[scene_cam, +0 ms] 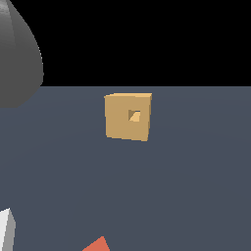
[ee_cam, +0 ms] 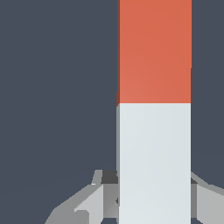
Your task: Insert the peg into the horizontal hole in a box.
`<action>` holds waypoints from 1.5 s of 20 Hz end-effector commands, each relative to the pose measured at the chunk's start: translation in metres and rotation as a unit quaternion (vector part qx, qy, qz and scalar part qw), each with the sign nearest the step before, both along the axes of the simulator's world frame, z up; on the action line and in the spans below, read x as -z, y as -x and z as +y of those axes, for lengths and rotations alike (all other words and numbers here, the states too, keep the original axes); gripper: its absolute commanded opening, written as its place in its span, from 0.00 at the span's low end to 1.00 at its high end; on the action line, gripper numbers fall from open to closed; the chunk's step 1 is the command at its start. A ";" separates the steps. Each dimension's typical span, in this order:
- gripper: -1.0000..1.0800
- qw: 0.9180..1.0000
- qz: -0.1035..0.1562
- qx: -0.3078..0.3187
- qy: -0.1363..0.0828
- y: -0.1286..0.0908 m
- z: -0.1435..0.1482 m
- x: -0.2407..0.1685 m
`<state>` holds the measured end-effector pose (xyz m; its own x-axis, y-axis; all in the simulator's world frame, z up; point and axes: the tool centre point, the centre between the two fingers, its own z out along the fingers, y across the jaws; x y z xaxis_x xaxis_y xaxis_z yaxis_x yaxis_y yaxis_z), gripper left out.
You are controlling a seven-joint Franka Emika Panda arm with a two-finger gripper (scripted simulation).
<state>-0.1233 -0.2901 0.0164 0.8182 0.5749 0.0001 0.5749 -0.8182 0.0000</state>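
Observation:
The tan box (scene_cam: 128, 116) stands on the dark floor in the middle of the exterior view, its small dark hole (scene_cam: 134, 116) facing the camera. The peg (ee_cam: 154, 109) fills the wrist view, one half orange-red and the other white-grey. My gripper (ee_cam: 154, 179) is shut on the white-grey half, with a grey finger (ee_cam: 105, 197) pressed against each side. In the exterior view only the peg's orange-red tip (scene_cam: 98, 244) shows at the bottom edge, well short of the box. A white-grey shape (scene_cam: 6, 230) at the bottom left corner is cut off, and I cannot tell what it is.
A large rounded grey part of the arm (scene_cam: 17, 54) fills the exterior view's upper left. The dark grey floor (scene_cam: 186, 186) lies between the peg's tip and the box.

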 end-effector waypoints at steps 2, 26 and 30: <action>0.00 1.000 0.000 0.000 0.000 0.000 0.000 0.000; 0.00 0.956 0.000 -0.294 0.001 -0.117 0.228 -0.064; 0.00 0.942 0.000 -0.336 0.001 -0.121 0.266 -0.073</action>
